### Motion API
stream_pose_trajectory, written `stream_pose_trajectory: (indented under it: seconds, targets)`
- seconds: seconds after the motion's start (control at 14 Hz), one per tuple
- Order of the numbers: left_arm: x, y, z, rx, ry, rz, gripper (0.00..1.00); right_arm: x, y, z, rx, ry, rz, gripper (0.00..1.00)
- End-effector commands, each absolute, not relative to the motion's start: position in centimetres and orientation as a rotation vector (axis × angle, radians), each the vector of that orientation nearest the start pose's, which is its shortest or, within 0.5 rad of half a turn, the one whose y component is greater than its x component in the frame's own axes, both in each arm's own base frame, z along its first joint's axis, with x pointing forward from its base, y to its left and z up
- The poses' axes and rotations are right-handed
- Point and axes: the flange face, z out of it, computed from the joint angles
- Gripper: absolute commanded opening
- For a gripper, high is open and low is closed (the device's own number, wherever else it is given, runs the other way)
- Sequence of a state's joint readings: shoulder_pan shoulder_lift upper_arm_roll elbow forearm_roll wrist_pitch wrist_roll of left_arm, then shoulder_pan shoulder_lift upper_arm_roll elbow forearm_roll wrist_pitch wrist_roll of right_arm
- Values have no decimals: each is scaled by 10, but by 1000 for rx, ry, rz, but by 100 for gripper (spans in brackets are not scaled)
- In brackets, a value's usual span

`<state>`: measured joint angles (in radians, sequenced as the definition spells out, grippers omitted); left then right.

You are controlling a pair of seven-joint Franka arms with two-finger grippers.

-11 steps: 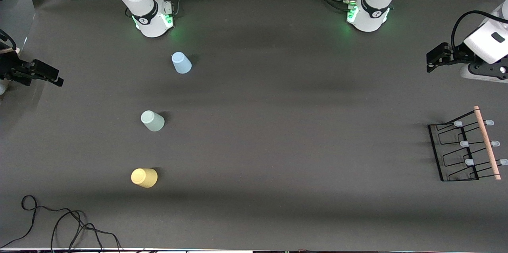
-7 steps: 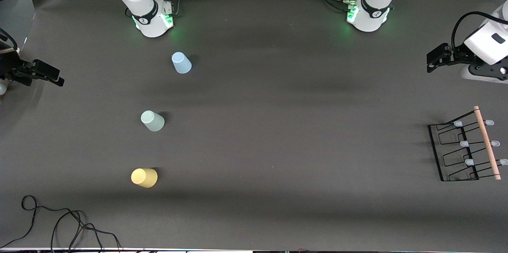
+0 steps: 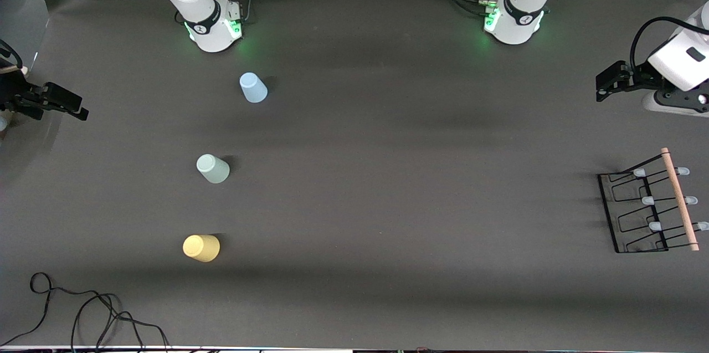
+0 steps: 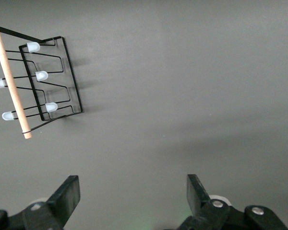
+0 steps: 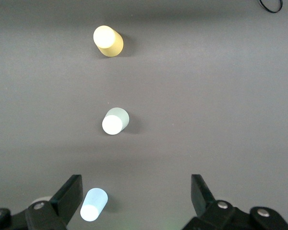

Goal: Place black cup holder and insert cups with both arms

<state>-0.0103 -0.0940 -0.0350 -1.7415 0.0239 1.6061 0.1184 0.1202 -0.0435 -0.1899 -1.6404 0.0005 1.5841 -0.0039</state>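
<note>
You're at the start; both the left claw (image 4: 132, 201) and right claw (image 5: 137, 201) gape empty; bring the left down onto the rack (image 3: 645, 211) below it.

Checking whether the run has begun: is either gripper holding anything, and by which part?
Nothing is held. The left gripper is open over bare table near the black wire cup holder; the right gripper is open above the cups.
</note>
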Motion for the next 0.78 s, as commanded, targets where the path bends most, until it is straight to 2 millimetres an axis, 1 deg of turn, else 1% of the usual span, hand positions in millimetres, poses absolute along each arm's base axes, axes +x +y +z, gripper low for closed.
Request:
stream_pose_trajectory:
  seconds: [0.0,0.14,0.21,0.28,0.43,0.5,0.64,0.71]
  targets:
    - [540,-4,584,-3115,190,47,98,539,-38,623,-3112,102,9,100]
    - [554,4,569,-3116,170,26,98,539,-40,624,-3112,105,7,100]
    - [562,24,559,-3116,133,22,98,540,-40,622,-3113,105,12,100]
    - [569,34,546,-3118,120,29,98,540,-39,622,-3113,100,12,100]
    - [583,53,512,-3112,85,86,100,540,-38,622,-3113,103,16,100]
    - [589,68,496,-3099,87,104,99,539,-38,622,-3113,98,19,100]
    - [597,108,472,-3094,143,92,100,539,-38,621,-3113,100,28,100]
    - [600,124,460,-3096,155,88,99,539,-38,621,-3113,100,28,100]
